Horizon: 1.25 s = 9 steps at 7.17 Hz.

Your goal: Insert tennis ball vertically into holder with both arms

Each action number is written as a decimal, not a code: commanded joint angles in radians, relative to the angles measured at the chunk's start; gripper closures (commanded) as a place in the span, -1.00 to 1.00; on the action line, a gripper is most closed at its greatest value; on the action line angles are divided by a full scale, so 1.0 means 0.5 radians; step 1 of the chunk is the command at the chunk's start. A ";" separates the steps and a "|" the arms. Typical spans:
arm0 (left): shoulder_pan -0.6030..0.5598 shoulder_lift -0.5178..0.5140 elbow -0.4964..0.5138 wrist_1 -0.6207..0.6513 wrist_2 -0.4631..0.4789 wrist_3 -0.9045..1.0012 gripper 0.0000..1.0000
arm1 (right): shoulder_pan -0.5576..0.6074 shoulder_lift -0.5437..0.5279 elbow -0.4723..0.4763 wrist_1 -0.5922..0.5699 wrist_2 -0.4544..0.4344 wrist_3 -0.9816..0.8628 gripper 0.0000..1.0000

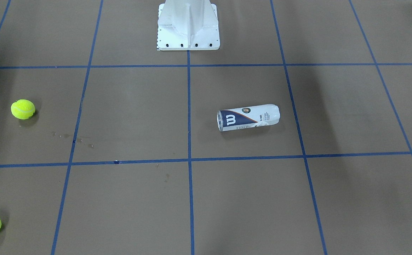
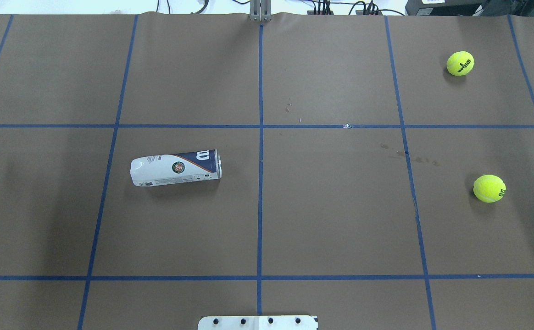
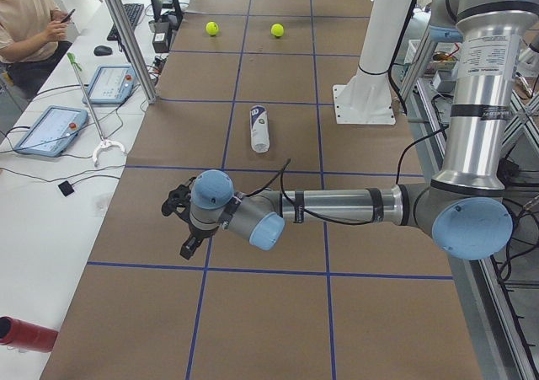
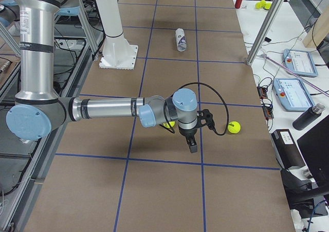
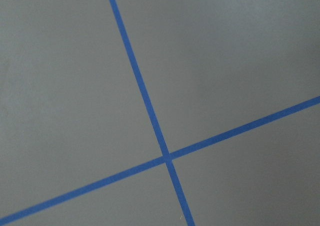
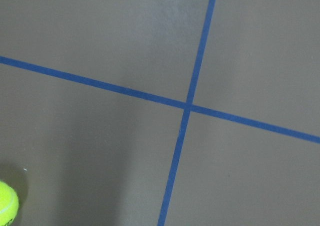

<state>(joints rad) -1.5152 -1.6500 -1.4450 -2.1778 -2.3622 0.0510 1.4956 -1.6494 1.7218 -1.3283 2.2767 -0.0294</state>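
A matte brown worktop (image 2: 331,206) is divided into large squares by blue tape lines (image 2: 259,183). A white pedestal base (image 1: 188,32), edged with a row of dark bolts, is set at the robot's side. Across the worktop from the pedestal base, a white bench (image 3: 34,203) carrying two tablets (image 3: 50,130) is seen, with a seated person (image 3: 25,26).

The holder (image 1: 248,117) is laid on its side out in front of the pedestal base, toward the robot's left. It is a smooth cylinder, white and navy, with a large white "W" near its metal-rimmed mouth.

Two fuzzy yellow-green tennis balls (image 2: 489,188) (image 2: 460,63) are placed well off to the pedestal base's right.

Both arms are stretched high over the worktop. The left fingers (image 3: 189,247) and the right fingers (image 4: 191,143) are apart.
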 commanded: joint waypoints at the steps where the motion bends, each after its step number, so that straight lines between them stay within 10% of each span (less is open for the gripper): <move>1: 0.005 -0.102 0.049 -0.236 -0.009 -0.049 -1.00 | 0.000 -0.002 -0.014 0.052 0.003 0.001 -1.00; 9: 0.759 -0.831 0.028 -0.731 -0.003 -0.610 -0.99 | 0.000 -0.002 -0.008 0.055 0.000 0.001 -1.00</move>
<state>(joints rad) -1.1985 -1.9870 -1.4318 -2.5393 -2.3639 -0.1791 1.4957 -1.6505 1.7163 -1.3008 2.2777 -0.0291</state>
